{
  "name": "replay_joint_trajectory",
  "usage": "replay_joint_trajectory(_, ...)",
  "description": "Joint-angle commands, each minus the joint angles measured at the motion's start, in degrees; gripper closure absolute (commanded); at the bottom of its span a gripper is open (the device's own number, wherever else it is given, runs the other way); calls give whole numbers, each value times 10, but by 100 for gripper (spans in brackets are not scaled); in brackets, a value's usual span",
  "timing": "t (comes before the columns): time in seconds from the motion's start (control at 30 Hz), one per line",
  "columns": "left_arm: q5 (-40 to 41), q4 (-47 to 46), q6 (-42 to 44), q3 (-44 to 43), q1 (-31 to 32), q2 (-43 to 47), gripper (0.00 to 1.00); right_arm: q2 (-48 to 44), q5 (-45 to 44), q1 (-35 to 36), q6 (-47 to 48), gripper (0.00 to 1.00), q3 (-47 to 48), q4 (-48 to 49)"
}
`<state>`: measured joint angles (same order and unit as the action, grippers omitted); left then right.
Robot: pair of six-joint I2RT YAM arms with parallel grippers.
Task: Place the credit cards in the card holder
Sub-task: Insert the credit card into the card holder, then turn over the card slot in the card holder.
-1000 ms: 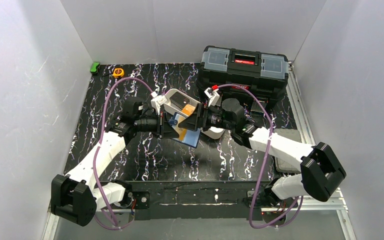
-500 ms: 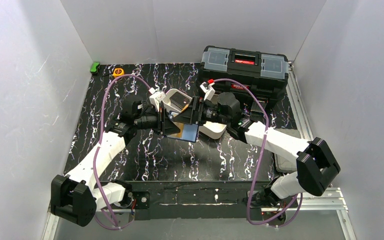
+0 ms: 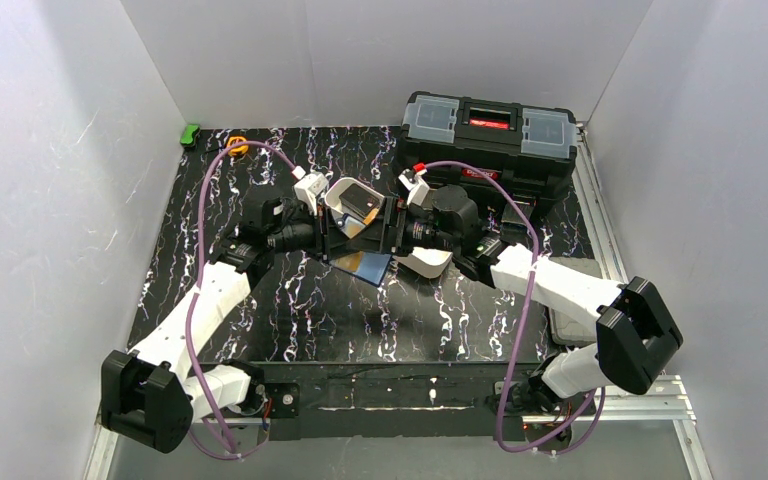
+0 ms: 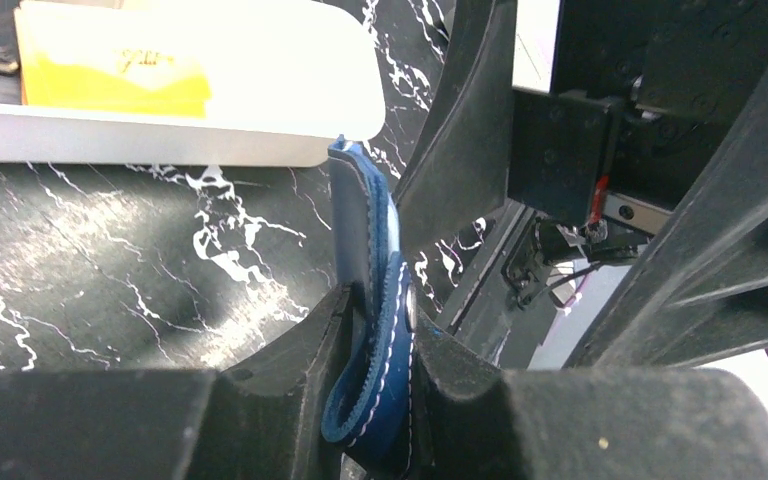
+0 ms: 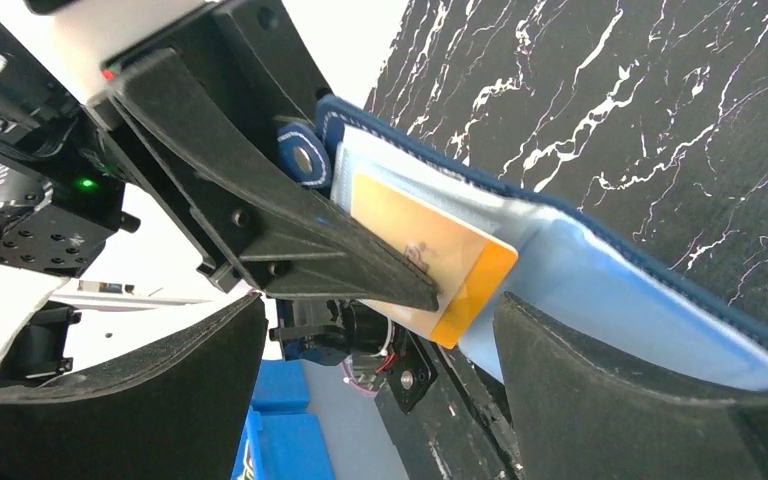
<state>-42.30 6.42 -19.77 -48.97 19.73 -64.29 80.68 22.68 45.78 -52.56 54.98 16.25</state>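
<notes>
The card holder [image 3: 362,264] is a navy wallet held off the table, lying open in the right wrist view with its pale blue inside [image 5: 600,290] showing. My left gripper [image 4: 380,315] is shut on its folded edge and snap tab [image 4: 375,390]. An orange-yellow credit card [image 5: 430,260] sits partly in the wallet's pocket, with one corner sticking out under a left finger [image 5: 290,230]. My right gripper [image 5: 380,305] stands open around the wallet and holds nothing. A second yellow card [image 4: 110,70] and a dark card [image 3: 360,205] lie in the white tray [image 4: 160,148].
The white oblong tray [image 3: 340,195] lies just behind both grippers [image 3: 365,240]. A big black toolbox [image 3: 488,130] stands at the back right. A yellow tape measure [image 3: 237,146] and a small green object [image 3: 190,134] sit at the back left corner.
Both grippers and the wallet have shifted slightly back and left. From above, the orange card that stuck out of the wallet is still in sight. The right gripper stays open.
</notes>
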Motion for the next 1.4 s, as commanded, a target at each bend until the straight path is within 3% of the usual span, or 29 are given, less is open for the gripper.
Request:
replay_joint_trajectory(0.0, 14, -29, -11, -33, 1, 12, 81, -12, 1, 3, -8, 11, 22, 1)
replay_joint_trajectory(0.5, 21, -30, -26, -31, 2, 19, 82, 8, 18, 4, -39, 11, 43, 50)
replay_joint_trajectory(0.9, 39, -35, -44, -41, -7, 18, 73, 19, 43, 12, -62, 12, 76, 58)
replay_joint_trajectory(1.2, 4, -36, -46, -20, -16, 23, 71, 10, 66, 12, -70, 11, 59, 138)
replay_joint_trajectory(1.37, -10, -24, -34, -26, -19, 24, 89, -19, 75, 2, -60, 10, 34, 144)
